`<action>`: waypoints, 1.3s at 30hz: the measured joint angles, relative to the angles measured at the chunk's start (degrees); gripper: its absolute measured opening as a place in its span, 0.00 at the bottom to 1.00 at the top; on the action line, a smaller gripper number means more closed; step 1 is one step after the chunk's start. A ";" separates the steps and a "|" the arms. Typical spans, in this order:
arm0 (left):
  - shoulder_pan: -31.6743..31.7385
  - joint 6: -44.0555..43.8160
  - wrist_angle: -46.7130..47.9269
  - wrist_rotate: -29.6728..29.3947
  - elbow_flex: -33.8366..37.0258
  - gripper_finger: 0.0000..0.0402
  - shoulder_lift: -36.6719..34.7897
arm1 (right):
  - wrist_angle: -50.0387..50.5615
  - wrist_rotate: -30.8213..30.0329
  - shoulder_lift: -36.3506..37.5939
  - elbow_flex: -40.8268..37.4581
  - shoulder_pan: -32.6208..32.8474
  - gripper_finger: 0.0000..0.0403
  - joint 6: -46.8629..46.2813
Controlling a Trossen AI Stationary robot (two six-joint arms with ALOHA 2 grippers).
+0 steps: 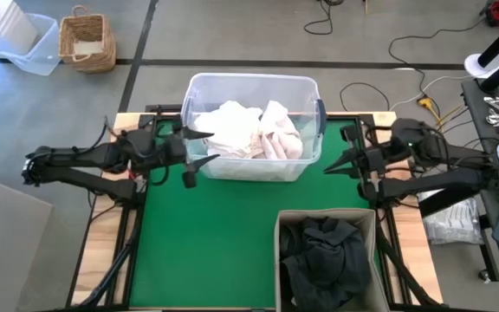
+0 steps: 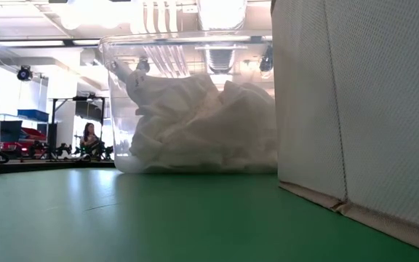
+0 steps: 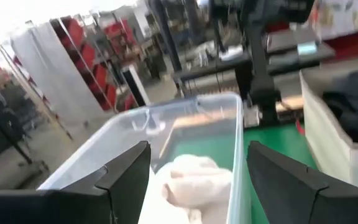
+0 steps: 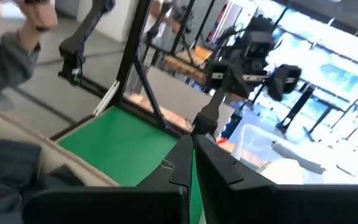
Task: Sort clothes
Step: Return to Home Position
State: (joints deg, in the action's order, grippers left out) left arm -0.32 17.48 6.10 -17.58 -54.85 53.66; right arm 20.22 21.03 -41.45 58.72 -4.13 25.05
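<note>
Green mat [image 1: 215, 234] — rumpled white clothes [image 1: 245, 130] in clear tub [image 1: 249, 80] — left fingers [image 3: 129, 177] apart, right fingers [image 4: 219, 174] clenched

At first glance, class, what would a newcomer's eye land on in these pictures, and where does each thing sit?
A clear tub heaped with white clothes stands at the far middle of the green table, and a beige box full of dark clothes sits at its near right. The left arm, jaws open, and the right arm, jaws shut, flank the tub.
</note>
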 joint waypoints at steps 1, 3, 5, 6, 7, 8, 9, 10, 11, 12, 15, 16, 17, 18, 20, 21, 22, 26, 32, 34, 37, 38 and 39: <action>-0.02 0.12 -1.38 0.04 1.49 0.61 -1.34 | -1.23 -0.01 1.09 -1.11 -0.01 0.03 -0.53; 0.00 0.51 -4.18 0.06 4.17 0.61 -4.01 | -2.58 -0.04 3.05 -3.10 -0.02 0.03 -1.20; 0.00 0.94 -5.88 0.04 7.16 0.61 -6.83 | -2.63 -0.01 4.38 -4.79 -0.03 0.03 -1.30; 0.00 1.07 -6.95 0.04 8.42 0.61 -8.17 | -2.76 -0.04 5.00 -5.54 -0.03 0.03 -1.32; 0.00 1.13 -7.79 0.06 9.74 0.61 -9.74 | -2.77 -0.02 5.61 -6.33 -0.03 0.03 -1.32; 0.00 1.12 -8.37 0.05 11.07 0.61 -11.23 | -2.84 -0.03 6.21 -7.19 -0.03 0.03 -1.48; 0.00 1.01 -9.02 0.06 12.19 0.61 -12.68 | -3.19 -0.06 6.82 -8.01 -0.03 0.03 -1.79; 0.00 0.77 -9.68 0.06 13.24 0.61 -14.15 | -3.97 -0.06 7.48 -8.95 -0.03 0.03 -2.21; 0.00 0.54 -10.21 0.06 14.50 0.61 -15.57 | -4.87 -0.08 8.11 -9.95 -0.03 0.03 -2.69; 0.00 0.38 -10.61 0.06 15.69 0.61 -16.94 | -5.62 -0.10 8.86 -10.84 -0.03 0.03 -2.86; 0.00 0.04 -11.33 0.02 18.57 0.61 -20.62 | -6.33 -0.81 11.15 -13.02 -0.03 0.03 -2.97; 0.00 -0.04 -11.66 0.02 19.48 0.61 -21.70 | -6.48 -1.53 12.05 -13.65 -0.03 0.03 -3.16; 0.00 -0.33 -12.15 0.02 20.31 0.61 -22.68 | -6.69 -2.08 12.92 -14.32 -0.03 0.03 -3.38; 0.00 -0.64 -12.60 0.02 21.13 0.61 -23.62 | -6.84 -2.62 13.74 -14.90 -0.03 0.03 -3.67; 0.00 -0.99 -13.27 0.05 22.95 0.61 -25.36 | -7.21 -2.85 15.28 -15.89 -0.03 0.03 -4.20; 0.00 -1.04 -13.32 0.06 23.75 0.61 -26.13 | -7.27 -2.81 16.05 -16.48 -0.03 0.03 -4.53; 0.00 -1.06 -13.22 0.06 24.59 0.61 -26.90 | -7.41 -2.73 16.72 -17.10 -0.03 0.03 -4.92; -0.01 -1.11 -14.07 0.18 28.02 0.61 -29.58 | -7.79 -2.37 19.38 -20.50 -0.03 0.03 -5.76; -0.02 -3.00 -17.95 5.03 33.07 0.61 -31.94 | -13.97 0.54 23.32 -27.91 -0.03 0.03 -7.11; 0.00 -3.05 -19.48 5.13 34.44 0.61 -32.30 | -15.63 1.55 24.77 -30.18 -0.03 0.03 -7.37; 0.00 -3.05 -20.54 5.11 36.05 0.61 -33.27 | -16.71 1.58 27.15 -32.45 -0.03 0.03 -8.57; 0.00 -3.05 -20.58 5.02 36.43 0.61 -33.79 | -16.66 1.50 28.00 -32.78 -0.03 0.03 -8.62; -0.01 -3.09 -20.53 4.75 36.75 0.61 -34.37 | -16.44 1.51 28.95 -32.92 -0.03 0.03 -8.70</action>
State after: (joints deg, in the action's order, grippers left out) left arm -0.33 14.39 -14.43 -12.83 -18.10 19.28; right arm 3.78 22.53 -12.49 25.79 -4.16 16.35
